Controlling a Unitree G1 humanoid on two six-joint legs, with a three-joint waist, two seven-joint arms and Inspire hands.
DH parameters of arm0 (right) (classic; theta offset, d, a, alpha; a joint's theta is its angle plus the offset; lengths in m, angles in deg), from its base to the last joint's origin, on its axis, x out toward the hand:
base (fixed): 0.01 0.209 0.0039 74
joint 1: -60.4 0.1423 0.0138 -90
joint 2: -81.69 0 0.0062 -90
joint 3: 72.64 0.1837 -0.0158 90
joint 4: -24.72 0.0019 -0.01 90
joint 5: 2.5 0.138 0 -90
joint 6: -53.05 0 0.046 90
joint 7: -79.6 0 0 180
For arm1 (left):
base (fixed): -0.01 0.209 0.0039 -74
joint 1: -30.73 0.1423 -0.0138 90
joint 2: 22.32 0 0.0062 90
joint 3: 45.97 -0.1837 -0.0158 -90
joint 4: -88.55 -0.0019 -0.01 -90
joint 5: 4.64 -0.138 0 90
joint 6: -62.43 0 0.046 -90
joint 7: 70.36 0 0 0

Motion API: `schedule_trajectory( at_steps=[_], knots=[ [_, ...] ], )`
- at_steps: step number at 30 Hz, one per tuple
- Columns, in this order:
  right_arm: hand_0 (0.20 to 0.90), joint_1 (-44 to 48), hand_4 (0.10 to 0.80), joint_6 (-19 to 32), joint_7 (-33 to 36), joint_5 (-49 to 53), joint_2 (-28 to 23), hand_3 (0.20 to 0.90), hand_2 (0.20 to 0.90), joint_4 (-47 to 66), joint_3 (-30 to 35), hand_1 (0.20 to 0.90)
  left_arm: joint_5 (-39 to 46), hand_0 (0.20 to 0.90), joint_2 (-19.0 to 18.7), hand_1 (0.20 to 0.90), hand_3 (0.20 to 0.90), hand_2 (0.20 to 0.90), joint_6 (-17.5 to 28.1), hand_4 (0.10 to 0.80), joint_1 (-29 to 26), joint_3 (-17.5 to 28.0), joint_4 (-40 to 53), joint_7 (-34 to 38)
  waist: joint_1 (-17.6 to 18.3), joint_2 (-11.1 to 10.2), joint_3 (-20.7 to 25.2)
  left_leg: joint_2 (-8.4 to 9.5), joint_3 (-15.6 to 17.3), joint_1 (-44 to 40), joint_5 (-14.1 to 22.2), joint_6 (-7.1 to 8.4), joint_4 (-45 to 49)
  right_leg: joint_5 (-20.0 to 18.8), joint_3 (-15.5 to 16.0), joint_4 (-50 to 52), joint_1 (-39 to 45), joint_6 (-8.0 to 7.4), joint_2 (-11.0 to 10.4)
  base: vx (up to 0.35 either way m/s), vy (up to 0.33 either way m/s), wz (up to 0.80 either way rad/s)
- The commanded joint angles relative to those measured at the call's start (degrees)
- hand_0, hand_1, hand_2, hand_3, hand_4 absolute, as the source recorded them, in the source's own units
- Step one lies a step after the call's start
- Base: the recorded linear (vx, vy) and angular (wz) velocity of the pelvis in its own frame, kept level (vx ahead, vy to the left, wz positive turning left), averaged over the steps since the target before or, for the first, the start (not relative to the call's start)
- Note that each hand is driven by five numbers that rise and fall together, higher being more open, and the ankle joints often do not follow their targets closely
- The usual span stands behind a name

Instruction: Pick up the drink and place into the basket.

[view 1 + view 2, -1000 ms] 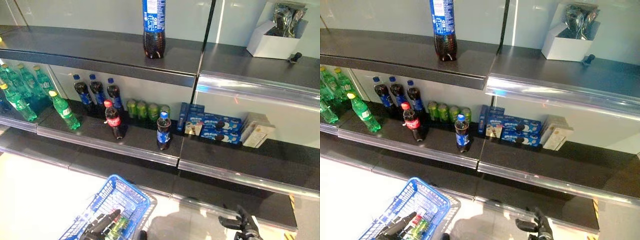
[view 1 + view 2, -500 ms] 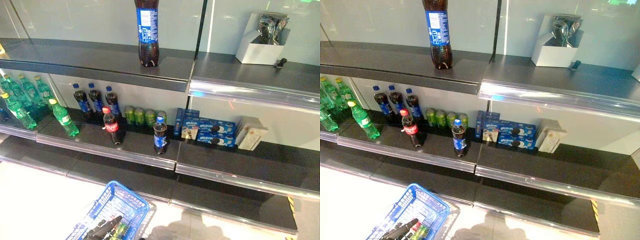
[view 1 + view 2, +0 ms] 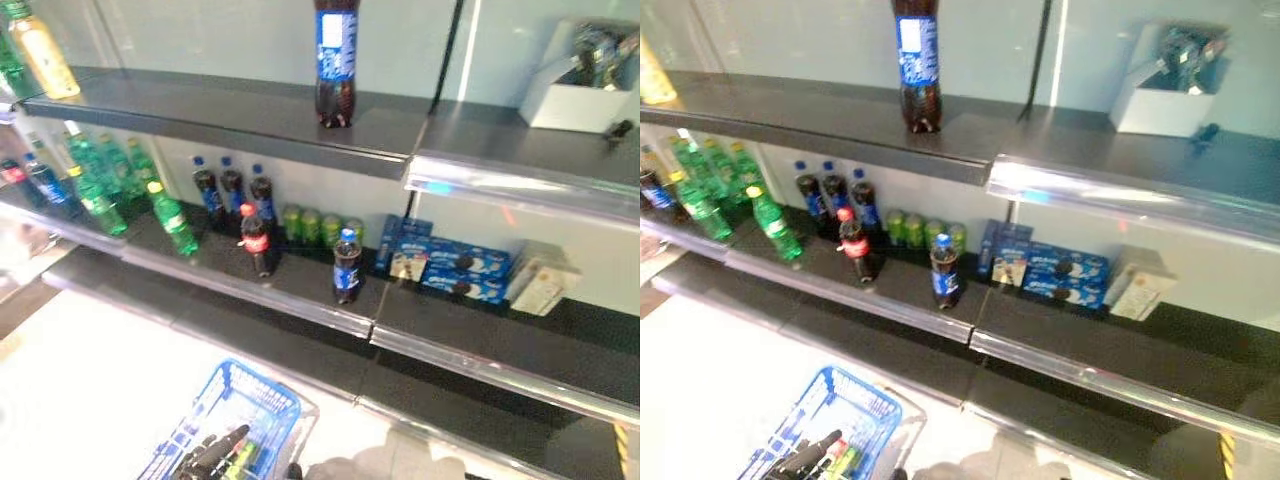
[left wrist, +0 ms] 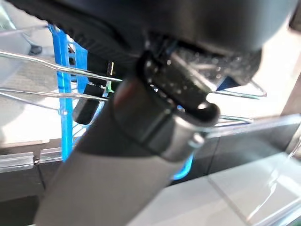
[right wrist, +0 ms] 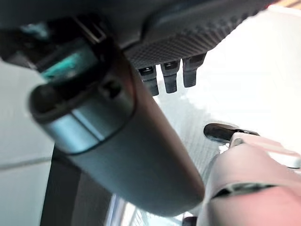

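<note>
- At the bottom left of the left eye view, the left hand (image 3: 213,452) shows as dark fingers lying across the blue wire-and-plastic shopping basket (image 3: 270,405); it looks to be gripping the basket's handle, though the wrist view is mostly filled by the arm and does not settle it
- Inside the basket, beside those fingers, lie a few small items with red and green on them (image 3: 836,458), too small to name
- The right hand (image 5: 170,75) appears only in its own wrist view, as dark fingertips hanging straight and loose with nothing between them; it touches nothing
- In the middle of the frame, on the middle dark shelf (image 3: 300,300), the likeliest drink is the small dark cola bottle with a blue cap and blue label (image 3: 346,266), upright and alone near the shelf's front edge
- Just to its left stands a cola bottle with a red cap and red label (image 3: 257,241), apart from it
- Judged as a full plastic bottle, the drink should be moderately heavy, firm and smooth; wrapping the fingers round the labelled waist would be safer than taking the narrow cap
- Behind, towards the shelf's back wall, stand three more blue-capped cola bottles (image 3: 232,189) and a row of green cans (image 3: 320,226)
- At the upper middle, on the top shelf, stands a tall cola bottle (image 3: 335,68)
</note>
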State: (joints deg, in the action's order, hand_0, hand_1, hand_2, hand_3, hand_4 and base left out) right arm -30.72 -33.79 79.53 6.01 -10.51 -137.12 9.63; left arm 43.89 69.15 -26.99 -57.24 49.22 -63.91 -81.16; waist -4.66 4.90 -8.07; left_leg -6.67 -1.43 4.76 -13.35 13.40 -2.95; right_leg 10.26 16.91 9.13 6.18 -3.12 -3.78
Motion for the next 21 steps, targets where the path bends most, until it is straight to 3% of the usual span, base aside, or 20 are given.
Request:
schedule_trajectory(
  at_steps=[1, 2, 4, 5, 6, 7, 8, 10, 12, 13, 15, 21],
  knots=[
    [0.9, 3.2, 0.8, 1.1, 1.4, 0.0, -2.5, 0.9, 0.9, 1.9, 0.9, 0.9, -2.8, 0.3, -0.7, 0.3, 0.2, 0.3, 2.7, 0.1, -2.7, -0.6, 6.2, -5.8, -1.0, -1.9, -4.6, -6.43, 15.5, -1.0, -2.4, -3.34, 1.7, -6.6, 5.2, -3.7, 1.1, -1.21, -3.6, -0.157, -0.049, 1.81],
    [0.9, 2.4, 0.8, 0.7, 1.6, -0.7, -2.8, 0.9, 0.9, 1.8, 1.5, 0.9, -3.0, 0.3, -0.8, 0.3, 0.2, 0.3, 2.3, 0.1, -3.3, -0.6, 5.5, -5.8, 0.4, -3.5, -4.1, -6.71, 20.2, -2.6, 0.2, -3.37, 4.5, -6.5, 7.4, -4.6, 1.8, -1.59, -5.0, -0.082, -0.003, 0.99],
    [0.9, 1.6, 0.8, 0.4, 1.6, -2.9, -3.0, 0.9, 0.9, 1.3, 2.1, 0.9, -1.9, 0.3, -0.9, 0.3, 0.2, 0.3, 2.2, 0.1, -4.4, -0.4, 4.7, -5.5, 1.7, -4.4, -3.4, -6.18, 24.1, -4.3, 3.5, -4.51, 7.2, -7.1, 9.8, -4.9, 1.7, -1.7, -5.9, -0.098, 0.033, 0.34],
    [0.9, 1.1, 0.8, 0.4, 1.5, -3.5, -3.1, 0.9, 0.9, 0.9, 2.4, 0.9, -1.7, 0.3, -1.0, 0.3, 0.2, 0.3, 2.2, 0.1, -4.6, -0.2, 4.4, -5.4, 1.9, -4.7, -3.1, -5.48, 25.2, -4.8, 4.6, -4.85, 9.0, -7.3, 10.5, -5.2, 1.9, -1.52, -5.9, -0.069, 0.053, 0.92],
    [0.9, 0.1, 0.8, 0.6, 1.2, -4.7, -3.3, 0.9, 0.9, -0.2, 3.3, 0.9, -2.4, 0.3, -1.0, 0.3, 0.2, 0.3, 1.8, 0.1, -4.7, 0.4, 5.0, -5.3, 1.6, -5.3, -2.4, -3.21, 26.1, -5.2, 7.6, -5.31, 10.0, -7.8, 12.1, -6.6, 2.5, -1.79, -5.6, -0.022, 0.038, 1.02],
    [0.9, -0.1, 0.8, 0.6, 1.3, -4.9, -3.4, 0.9, 0.9, -0.4, 3.4, 0.9, -2.4, 0.3, -1.0, 0.3, 0.2, 0.3, 1.7, 0.1, -4.6, 0.5, 5.1, -5.2, 1.5, -5.3, -2.3, -2.84, 26.1, -5.2, 8.0, -5.42, 10.0, -7.9, 12.3, -6.9, 2.7, -1.85, -5.6, 0.013, 0.144, 1.33],
    [0.9, -0.8, 0.8, 1.0, 1.3, -5.1, -3.6, 0.9, 0.9, -1.1, 3.9, 0.9, -2.9, 0.3, -1.0, 0.3, 0.2, 0.3, 1.5, 0.1, -4.2, 0.6, 5.5, -5.4, 1.1, -5.3, -1.9, -0.99, 26.8, -5.8, 9.6, -6.08, 7.4, -8.4, 13.4, -7.6, 3.1, -2.46, -5.3, 0.03, 0.205, 1.27],
    [0.9, -1.4, 0.8, 1.5, 0.9, -5.5, -3.9, 0.9, 0.9, -1.6, 4.5, 0.9, -3.3, 0.3, -1.3, 0.3, 0.2, 0.3, 1.7, 0.1, -3.6, 0.4, 5.5, -5.9, 0.7, -5.1, -1.4, 0.03, 28.5, -6.8, 9.2, -6.26, 2.9, -9.1, 14.8, -8.6, 3.6, -3.24, -4.8, 0.04, 0.237, 1.06],
    [0.9, -1.5, 0.8, 1.5, 0.9, -5.9, -4.2, 0.9, 0.9, -1.1, 4.7, 0.9, -3.3, 0.3, -1.7, 0.3, 0.2, 0.3, 2.0, 0.1, -2.4, 0.6, 5.2, -6.9, -0.3, -5.1, -1.1, 1.53, 26.9, -7.1, 9.4, -7.21, 1.0, -9.1, 15.1, -8.8, 3.8, -3.48, -4.5, 0.084, 0.274, 0.27],
    [0.9, -1.5, 0.8, 1.4, 0.6, -5.2, -3.8, 0.9, 0.9, -0.5, 4.4, 0.9, -3.8, 0.3, -1.8, 0.3, 0.2, 0.3, 2.3, 0.1, -2.0, 0.5, 5.2, -7.2, -1.3, -5.3, -0.7, 3.14, 25.0, -7.8, 10.1, -8.39, -0.5, -9.2, 14.9, -8.9, 3.9, -4.14, -4.5, 0.082, 0.253, 0.04],
    [0.9, -1.2, 0.8, 1.9, -0.3, -6.1, -3.2, 0.9, 0.9, 0.3, 4.0, 0.9, -4.2, 0.3, -2.1, 0.3, 0.2, 0.3, 2.2, 0.1, -1.8, 0.4, 5.3, -7.1, -2.5, -5.7, -0.1, 4.31, 23.1, -8.5, 11.0, -9.27, -1.4, -9.2, 15.2, -8.5, 3.7, -4.88, -4.9, 0.096, 0.239, 0.2],
    [0.9, 1.0, 0.8, 1.0, -1.5, -5.5, -2.1, 0.9, 0.9, 3.4, 2.4, 0.9, -4.4, 0.3, -2.6, 0.3, 0.2, 0.3, 1.4, 0.1, -1.3, -0.5, 6.6, -8.3, -5.0, -7.2, 0.9, 6.24, 20.0, -9.1, 12.5, -10.8, -2.0, -10.8, 15.6, -7.9, 3.4, -6.29, -6.6, 0.071, 0.212, 0.21]
  ],
)
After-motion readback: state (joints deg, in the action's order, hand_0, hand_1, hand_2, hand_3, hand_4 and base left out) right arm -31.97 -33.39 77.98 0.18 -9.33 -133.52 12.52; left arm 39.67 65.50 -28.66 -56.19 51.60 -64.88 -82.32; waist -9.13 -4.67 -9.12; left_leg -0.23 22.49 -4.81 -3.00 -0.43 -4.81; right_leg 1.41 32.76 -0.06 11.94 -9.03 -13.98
